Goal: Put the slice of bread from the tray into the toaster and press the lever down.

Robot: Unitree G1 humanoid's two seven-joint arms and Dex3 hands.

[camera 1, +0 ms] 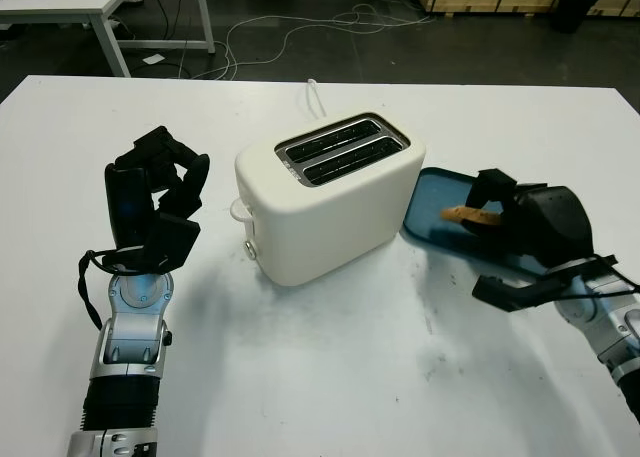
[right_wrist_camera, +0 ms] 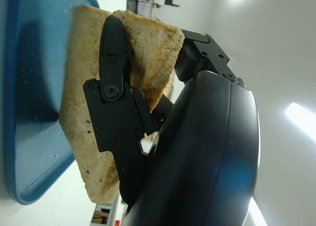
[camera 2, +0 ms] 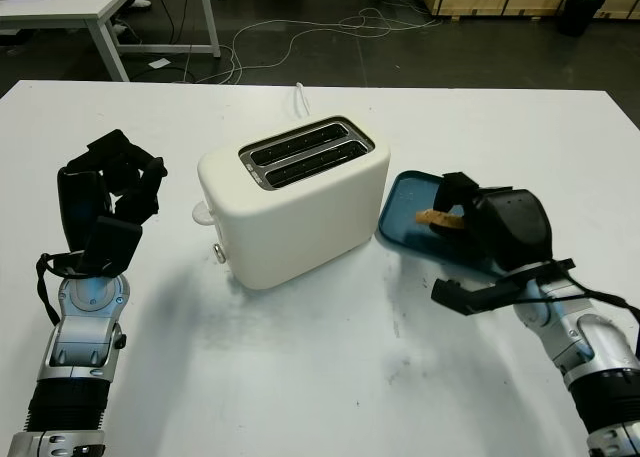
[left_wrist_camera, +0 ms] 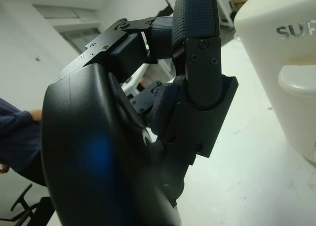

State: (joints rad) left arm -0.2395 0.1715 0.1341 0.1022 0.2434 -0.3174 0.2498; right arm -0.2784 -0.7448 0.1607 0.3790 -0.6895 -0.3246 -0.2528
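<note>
On the left of the white desk, the left hand is raised beside the toaster, fingers curled on nothing, probably parked near the lever on that end for the later press. The toaster sits mid-desk, both slots up and empty. To its right, the right hand is over the blue tray, fingers clamped on the bread slice. The slice is pinched by its faces, seemingly just above the tray, which suits dropping it edge-first into a slot.
</note>
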